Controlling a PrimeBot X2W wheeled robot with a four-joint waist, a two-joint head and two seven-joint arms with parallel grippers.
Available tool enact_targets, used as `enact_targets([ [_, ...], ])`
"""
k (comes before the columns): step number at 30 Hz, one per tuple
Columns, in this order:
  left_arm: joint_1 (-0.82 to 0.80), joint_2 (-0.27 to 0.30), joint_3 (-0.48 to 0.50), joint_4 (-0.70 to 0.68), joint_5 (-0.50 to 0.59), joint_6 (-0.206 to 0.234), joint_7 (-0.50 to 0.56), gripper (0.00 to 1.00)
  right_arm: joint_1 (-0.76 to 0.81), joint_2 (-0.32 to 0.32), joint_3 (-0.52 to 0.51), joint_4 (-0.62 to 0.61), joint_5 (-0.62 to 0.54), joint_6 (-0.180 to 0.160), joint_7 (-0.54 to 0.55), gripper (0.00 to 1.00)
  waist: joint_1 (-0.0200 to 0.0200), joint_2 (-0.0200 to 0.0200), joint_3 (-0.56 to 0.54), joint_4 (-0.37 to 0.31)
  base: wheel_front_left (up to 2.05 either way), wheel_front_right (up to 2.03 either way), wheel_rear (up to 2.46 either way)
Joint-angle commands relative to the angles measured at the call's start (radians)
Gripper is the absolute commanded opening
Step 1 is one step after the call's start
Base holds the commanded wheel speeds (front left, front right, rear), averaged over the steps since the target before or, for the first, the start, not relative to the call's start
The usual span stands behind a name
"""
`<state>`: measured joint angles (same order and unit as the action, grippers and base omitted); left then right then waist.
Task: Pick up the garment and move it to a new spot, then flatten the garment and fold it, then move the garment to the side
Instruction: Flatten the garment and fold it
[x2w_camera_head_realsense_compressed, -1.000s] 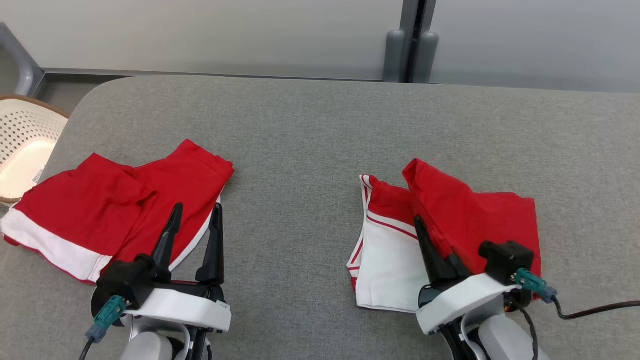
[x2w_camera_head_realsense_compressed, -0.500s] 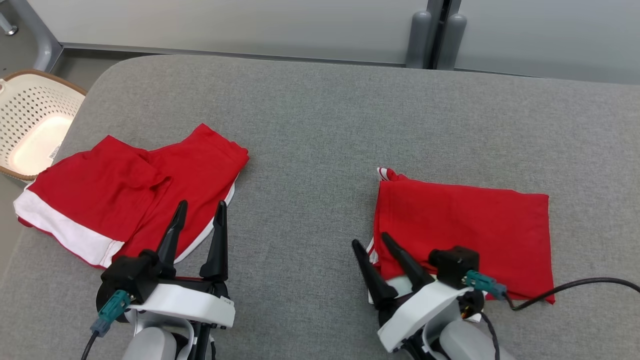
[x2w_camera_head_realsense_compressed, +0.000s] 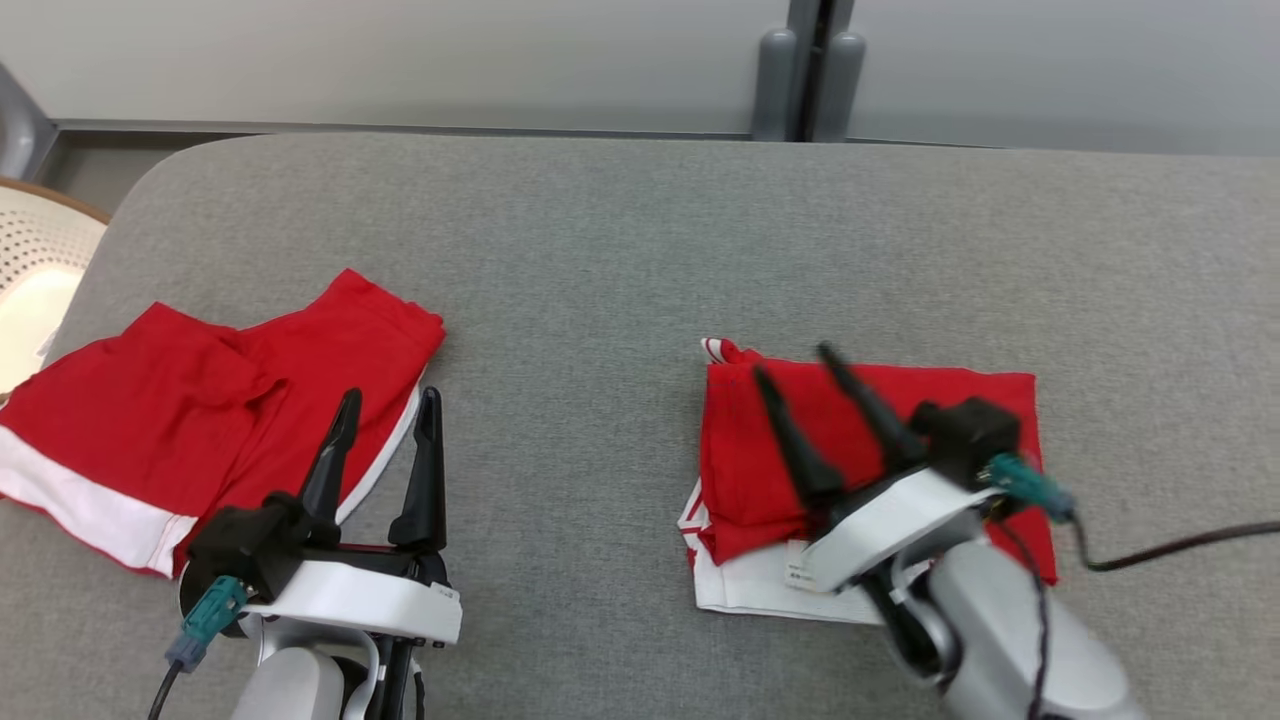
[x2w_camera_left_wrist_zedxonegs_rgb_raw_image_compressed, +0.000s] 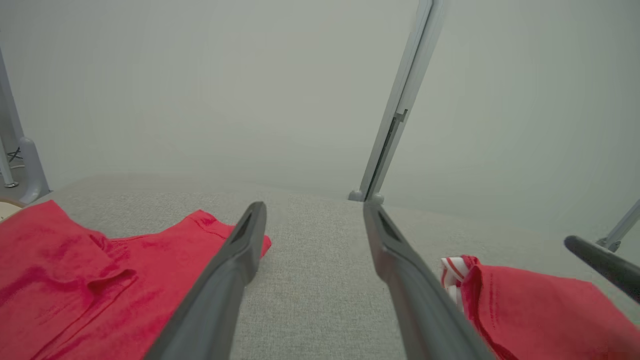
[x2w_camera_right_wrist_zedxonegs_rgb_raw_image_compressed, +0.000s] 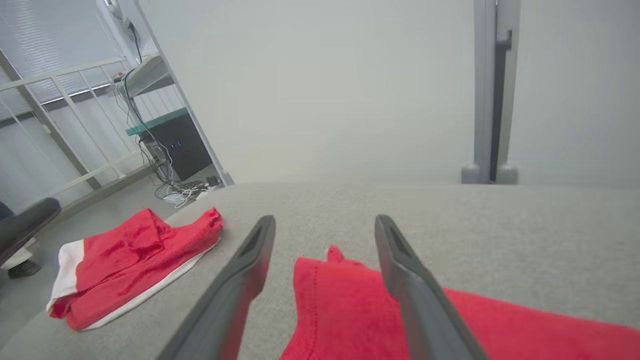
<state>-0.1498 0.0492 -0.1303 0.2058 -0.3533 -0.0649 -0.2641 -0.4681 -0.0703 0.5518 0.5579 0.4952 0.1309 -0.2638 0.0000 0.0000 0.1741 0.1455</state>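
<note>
The garment (x2w_camera_head_realsense_compressed: 745, 470) lies folded on the right of the grey padded table (x2w_camera_head_realsense_compressed: 620, 250), a red layer over a white part with red stripes. My right gripper (x2w_camera_head_realsense_compressed: 793, 362) hovers over it, open and holding nothing, fingers pointing to the far left. In the right wrist view the gripper (x2w_camera_right_wrist_zedxonegs_rgb_raw_image_compressed: 325, 220) stands open above the red cloth (x2w_camera_right_wrist_zedxonegs_rgb_raw_image_compressed: 350, 310). My left gripper (x2w_camera_head_realsense_compressed: 390, 395) is open and empty at the right edge of a second red garment with a white band (x2w_camera_head_realsense_compressed: 200, 400). The left wrist view shows that gripper (x2w_camera_left_wrist_zedxonegs_rgb_raw_image_compressed: 314, 207) between both garments (x2w_camera_left_wrist_zedxonegs_rgb_raw_image_compressed: 75, 280) (x2w_camera_left_wrist_zedxonegs_rgb_raw_image_compressed: 530, 310).
A perforated white basket (x2w_camera_head_realsense_compressed: 40, 270) stands off the table's left edge. Grey posts (x2w_camera_head_realsense_compressed: 805, 80) rise by the wall behind the table. A black cable (x2w_camera_head_realsense_compressed: 1180, 545) trails from my right wrist. Bare grey table lies between the two garments.
My right gripper opened and let go of the red flap, which now lies flat over the white part. The gripper then moved forward over the garment. The head camera shifted.
</note>
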Motion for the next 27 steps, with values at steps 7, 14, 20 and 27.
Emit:
enact_targets([
  [7, -0.022, 0.004, 0.011, -0.036, 0.006, 0.005, 0.000, 1.00, 0.086, -0.083, -0.244, -0.130, -0.272, 0.000, -0.001, 1.00, 0.0000, 0.0000, -0.009, -0.044, 0.00, 0.00, 0.00],
  [14, -0.016, 0.004, 0.019, -0.059, 0.025, 0.021, 0.000, 1.00, 0.192, -0.082, -0.378, -0.244, -0.396, 0.000, -0.001, 1.00, 0.0000, 0.0000, -0.019, -0.075, 0.00, 0.00, 0.00],
  [20, 0.014, 0.004, 0.032, -0.073, 0.068, 0.030, 0.000, 1.00, 0.254, -0.053, -0.442, -0.292, -0.421, 0.000, -0.001, 1.00, 0.0000, 0.0000, -0.022, -0.089, 0.00, 0.00, 0.00],
  [27, 0.032, 0.003, 0.037, -0.085, 0.093, 0.032, 0.000, 1.00, 0.282, -0.029, -0.464, -0.309, -0.433, 0.000, -0.001, 1.00, 0.0000, 0.0000, -0.021, -0.098, 0.00, 0.00, 0.00],
])
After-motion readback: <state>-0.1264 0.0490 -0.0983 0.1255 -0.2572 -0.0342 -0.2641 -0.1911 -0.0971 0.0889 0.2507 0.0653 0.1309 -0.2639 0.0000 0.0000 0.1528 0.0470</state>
